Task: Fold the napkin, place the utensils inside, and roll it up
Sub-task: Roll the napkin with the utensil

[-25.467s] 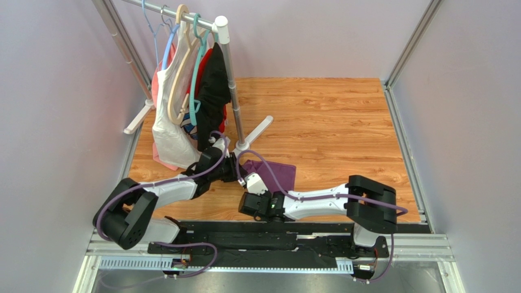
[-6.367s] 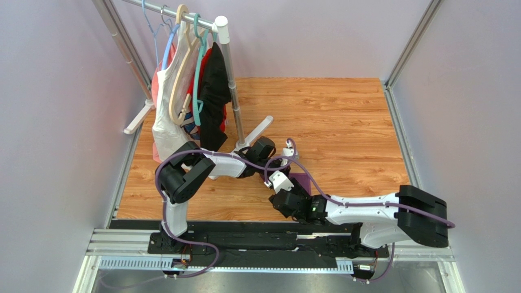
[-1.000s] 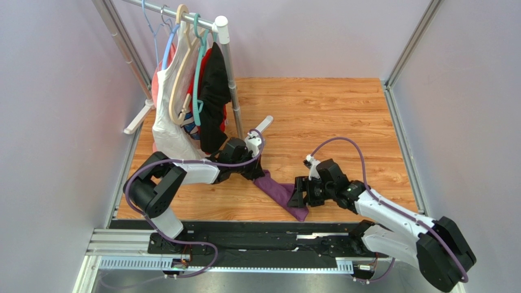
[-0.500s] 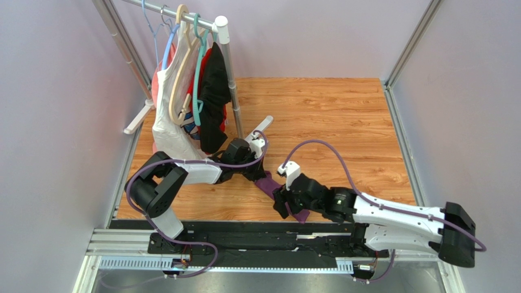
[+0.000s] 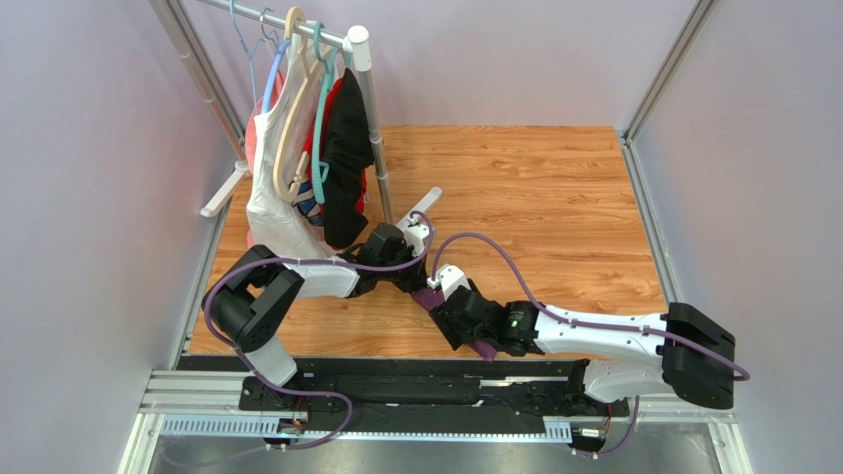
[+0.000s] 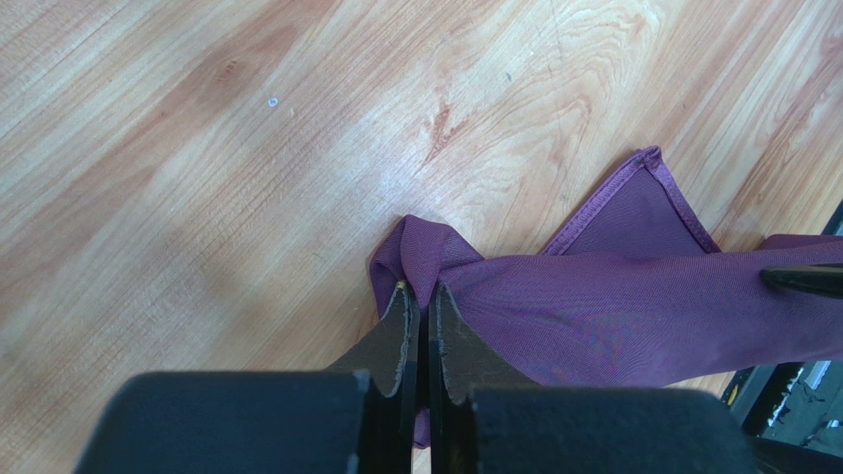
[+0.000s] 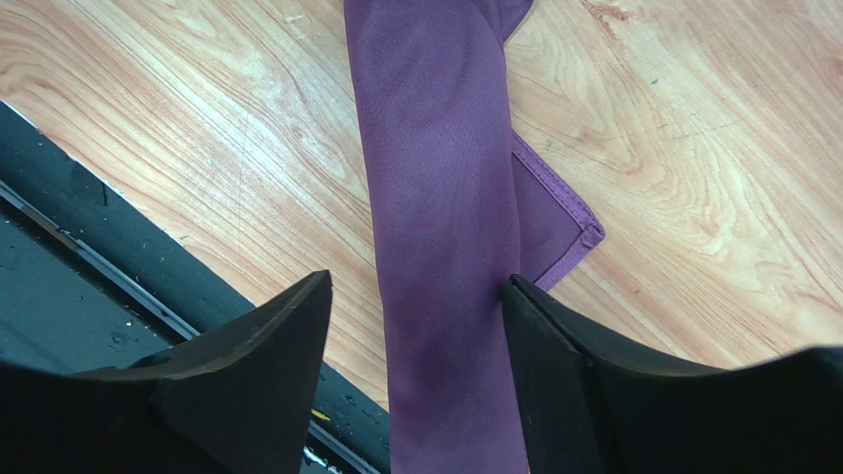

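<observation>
From above: pinching the far end of the napkin [image 5: 427, 296] with the left hand [image 5: 418, 284], just in front of the clothes rack [image 5: 374, 148]. Reaching over its near end with the right hand [image 5: 460, 326], close to the front edge of the counter [image 5: 554, 197]. Drawn into a narrow band between the two, already folded over and apparently being rolled up.

Through the left wrist camera: clamped fully shut on a bunched end of the napkin, raising a small peak off the wood (a hemmed corner [image 6: 648, 163] lying flat just beyond).

Through the right wrist camera: spread wide, straddling the stretched strip without pinching it, probably lining up for a grip lower down. No sign of the utensils in any view. Judged a late stage, with the folding already done.
</observation>
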